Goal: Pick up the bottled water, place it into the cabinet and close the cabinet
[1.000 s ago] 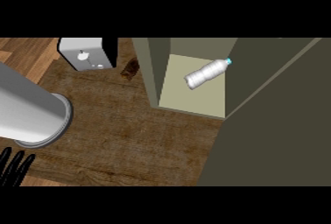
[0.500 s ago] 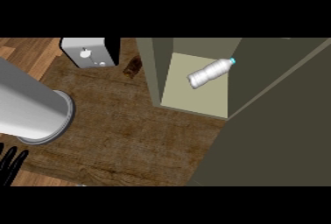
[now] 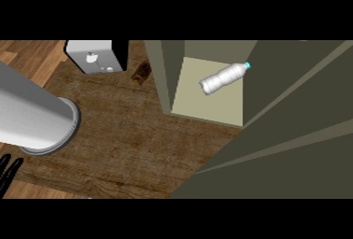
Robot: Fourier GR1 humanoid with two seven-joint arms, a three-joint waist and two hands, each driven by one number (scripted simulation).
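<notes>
Bottled water [image 3: 224, 78] is seen lying on its side on the pale shelf floor [image 3: 207, 105] inside the cabinet [image 3: 169, 70], at the far right of the scene; its blue-green cap is pointed to the far right and its clear ribbed body is angled toward the near left; no hand is touching it. The cabinet door [image 3: 289, 140] is seen as a broad olive panel slanting across the right side and standing open; the opening is left uncovered, and through it the bottle is shown. A wide grey cylinder [image 3: 31, 116] is standing at the left side on the wooden counter [image 3: 131, 140]. At the near left edge, a few black fingers of the left hand [image 3: 8, 170] are visible, cut off by the frame; whether they are curled or straight cannot be told; nothing appears to be held. A small grey appliance [image 3: 93, 57] is set at the far left; a dark brown object [image 3: 142, 72], possibly a stain or scrap, is seen beside it.
</notes>
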